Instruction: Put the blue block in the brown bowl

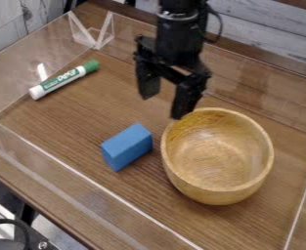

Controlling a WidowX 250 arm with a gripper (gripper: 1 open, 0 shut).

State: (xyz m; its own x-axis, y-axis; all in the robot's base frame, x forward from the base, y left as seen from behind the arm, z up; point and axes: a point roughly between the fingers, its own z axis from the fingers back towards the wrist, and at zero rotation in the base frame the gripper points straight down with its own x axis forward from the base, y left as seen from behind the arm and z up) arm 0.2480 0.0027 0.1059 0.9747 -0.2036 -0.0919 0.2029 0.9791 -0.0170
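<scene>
The small bright-blue rectangular block (126,146) lies flat on the dark wood-grain surface (77,122), just left of the round light-brown wooden bowl (218,154) and apart from its rim. The bowl sits upright with nothing inside. Above and between the two, nearer the bowl's far-left rim, the black end effector (167,96) hangs pointing down, its two fingers spread wide and holding nothing, clear of both block and bowl. Well to the left, near the clear plastic wall (24,54) bordering the surface, a green-and-white marker (64,79) lies on its side, angled diagonally.
</scene>
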